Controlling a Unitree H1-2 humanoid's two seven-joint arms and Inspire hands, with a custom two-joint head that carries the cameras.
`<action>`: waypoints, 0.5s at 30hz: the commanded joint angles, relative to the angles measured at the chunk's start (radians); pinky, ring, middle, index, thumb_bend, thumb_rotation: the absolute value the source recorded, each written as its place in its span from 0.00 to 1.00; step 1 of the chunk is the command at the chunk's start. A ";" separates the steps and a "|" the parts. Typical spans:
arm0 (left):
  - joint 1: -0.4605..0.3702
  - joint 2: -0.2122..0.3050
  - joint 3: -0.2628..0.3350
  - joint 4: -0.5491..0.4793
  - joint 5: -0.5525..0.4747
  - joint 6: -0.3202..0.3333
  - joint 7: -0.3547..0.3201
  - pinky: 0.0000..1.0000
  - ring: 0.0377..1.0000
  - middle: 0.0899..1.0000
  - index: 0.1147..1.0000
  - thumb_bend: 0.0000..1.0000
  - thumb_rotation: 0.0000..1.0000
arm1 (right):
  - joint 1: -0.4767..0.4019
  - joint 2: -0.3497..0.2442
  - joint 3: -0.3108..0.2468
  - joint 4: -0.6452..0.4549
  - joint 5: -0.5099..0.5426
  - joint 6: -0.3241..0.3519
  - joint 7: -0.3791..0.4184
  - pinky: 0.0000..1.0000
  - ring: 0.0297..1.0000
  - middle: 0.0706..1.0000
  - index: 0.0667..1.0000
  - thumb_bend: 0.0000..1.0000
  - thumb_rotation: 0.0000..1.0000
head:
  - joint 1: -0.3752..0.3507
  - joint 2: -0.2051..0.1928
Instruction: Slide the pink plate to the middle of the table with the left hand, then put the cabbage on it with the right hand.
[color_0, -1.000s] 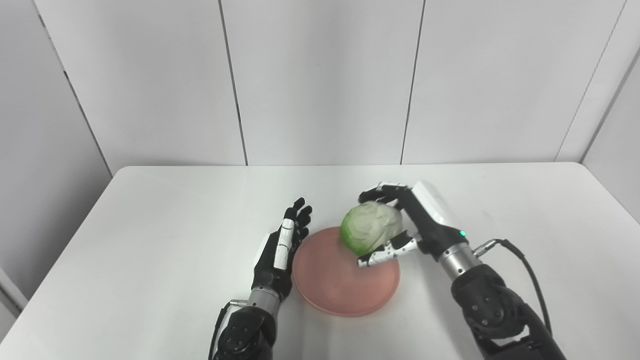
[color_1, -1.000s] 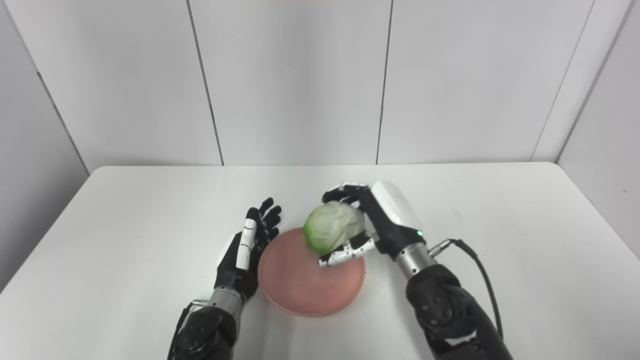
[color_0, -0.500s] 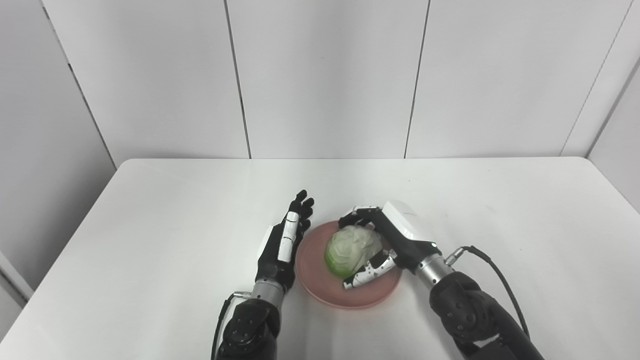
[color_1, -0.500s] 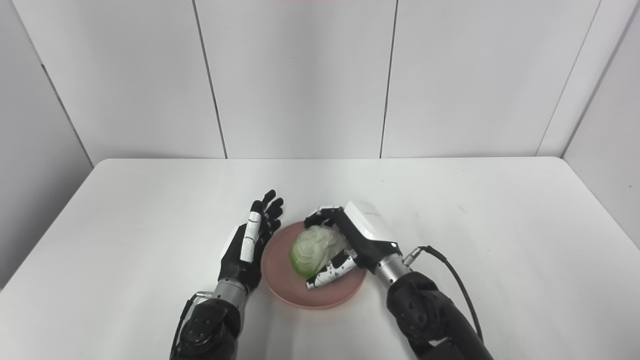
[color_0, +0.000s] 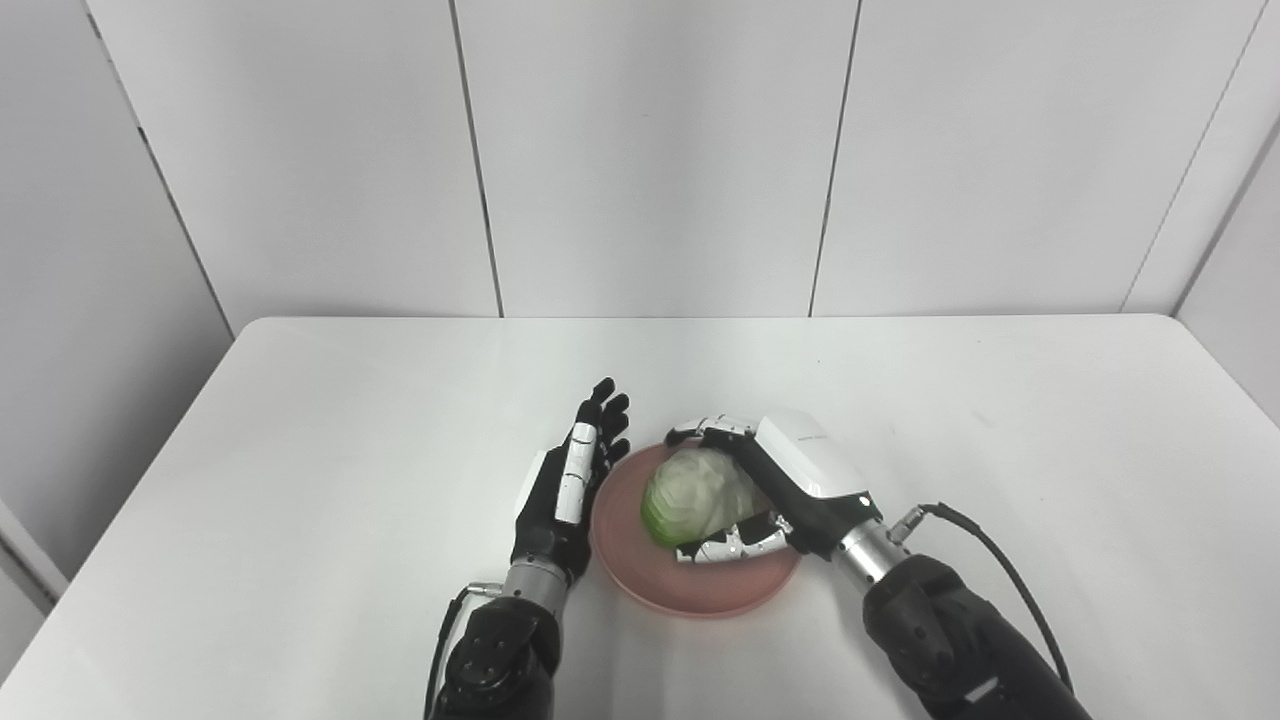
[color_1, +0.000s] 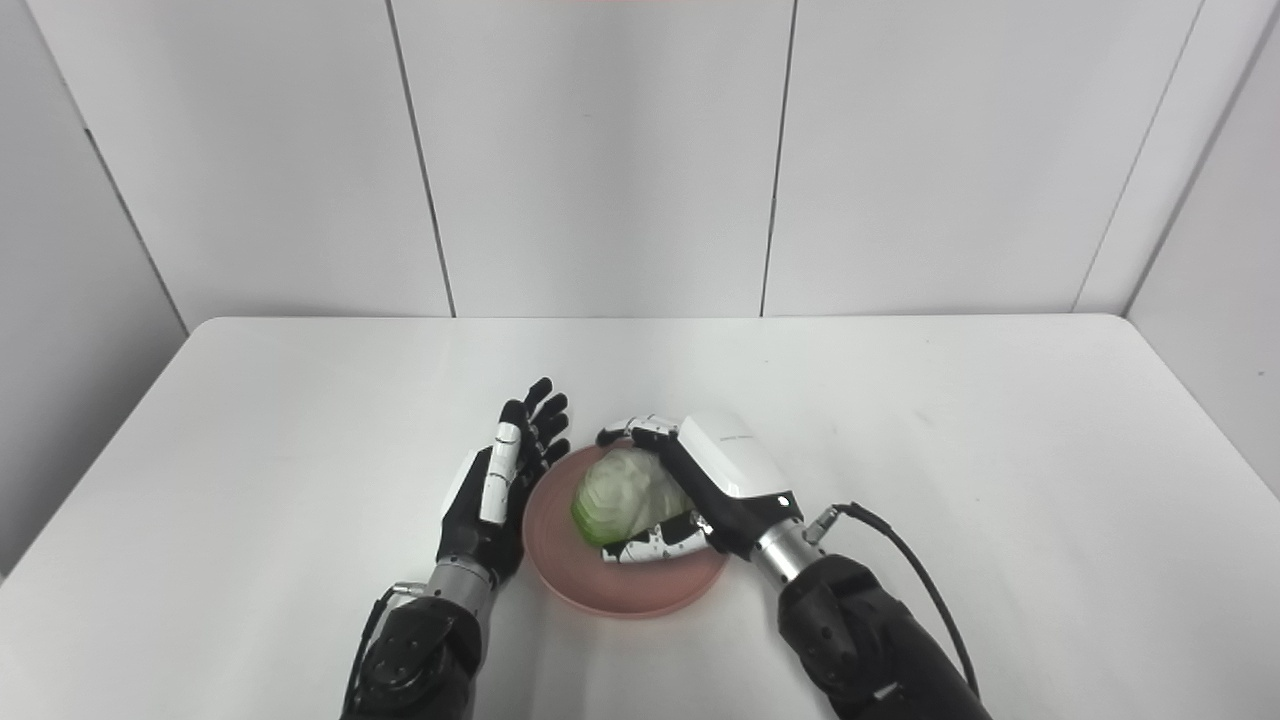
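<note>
Cabbage (color_0: 695, 496) lowered onto pink plate (color_0: 650, 585), green end left, right hand (color_0: 790, 490) gripping

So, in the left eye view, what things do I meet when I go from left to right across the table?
left hand → pink plate → cabbage → right hand, its fingers around the cabbage.

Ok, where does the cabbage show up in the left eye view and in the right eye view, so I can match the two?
Left eye view: the cabbage sits just right of centre, low in the picture, on the pink plate.
Right eye view: the cabbage lies just left of centre, low, on the same plate.
Shared landmark: the right hand, wrapped around the cabbage from its right side in both views.
</note>
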 joint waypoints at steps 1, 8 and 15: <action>0.005 -0.005 0.000 0.021 -0.007 -0.035 -0.013 0.96 0.96 0.95 0.95 0.76 1.00 | -0.028 0.001 -0.025 -0.034 0.028 -0.058 -0.031 0.91 0.95 0.96 0.95 0.70 0.58 | 0.001 -0.001; 0.011 0.006 -0.006 -0.011 -0.015 -0.002 -0.022 1.00 0.98 0.96 0.96 0.78 1.00 | 0.017 0.005 -0.071 -0.052 0.135 -0.095 -0.015 1.00 1.00 1.00 1.00 0.72 0.72 | -0.004 0.000; 0.028 0.017 0.000 -0.057 -0.030 0.025 -0.031 1.00 0.98 0.95 0.95 0.77 1.00 | 0.063 0.032 -0.138 -0.020 0.257 -0.157 -0.035 0.98 1.00 1.00 1.00 0.80 0.88 | -0.008 0.001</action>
